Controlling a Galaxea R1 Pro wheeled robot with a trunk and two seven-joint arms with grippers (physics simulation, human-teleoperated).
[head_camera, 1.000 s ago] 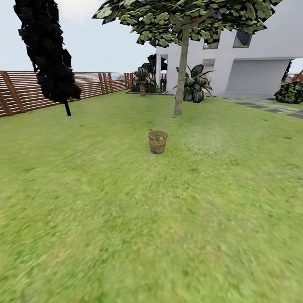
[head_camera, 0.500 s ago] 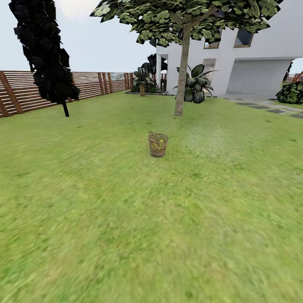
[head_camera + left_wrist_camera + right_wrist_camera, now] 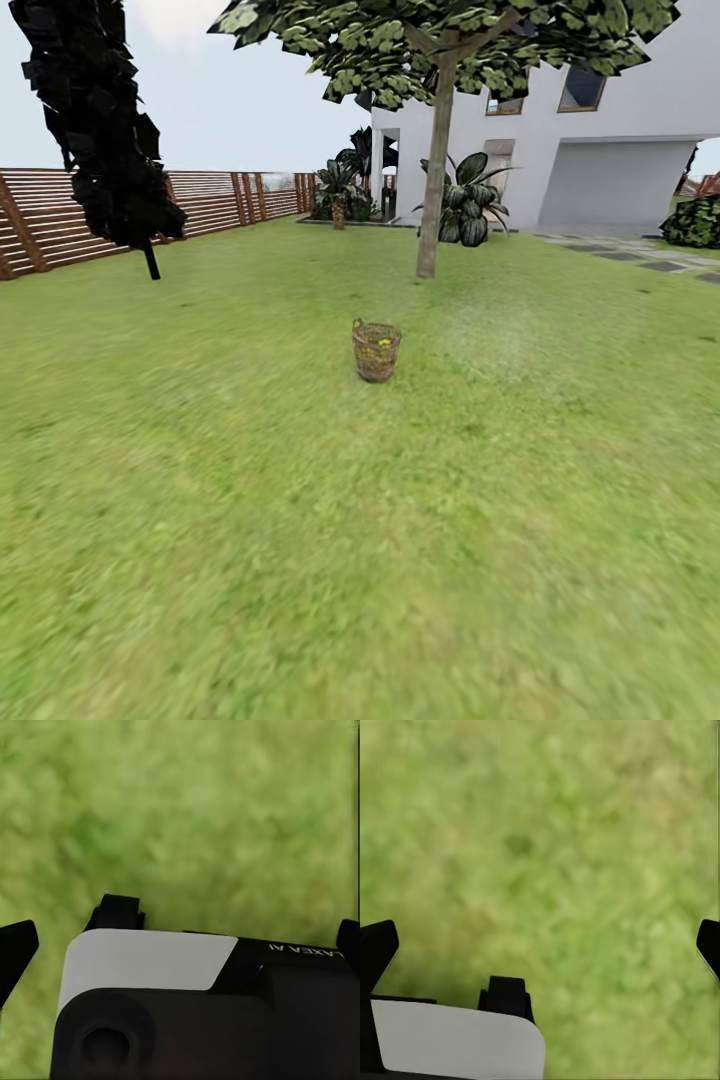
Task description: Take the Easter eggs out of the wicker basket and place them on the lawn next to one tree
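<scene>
A round brown open-weave wicker basket (image 3: pixel 376 350), tapering to its base, is standing mid-lawn on short, soft green grass (image 3: pixel 300 520), yellow eggs (image 3: pixel 383 343) glinting inside. Just beyond it, a smooth mottled grey-brown tree trunk (image 3: pixel 432 180) is leaning slightly. Both pairs of jaws are hanging spread wide over turf, grasping nothing. Rolling too close could be tipping the light basket, and round eggs would be slipping away

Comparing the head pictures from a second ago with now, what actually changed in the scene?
Only the camera shifted: the wicker basket sits lower and slightly larger in the head view, so the robot is nearing it. The basket, the tree and the fence stayed put on the lawn. Nothing was grasped or released.
</scene>
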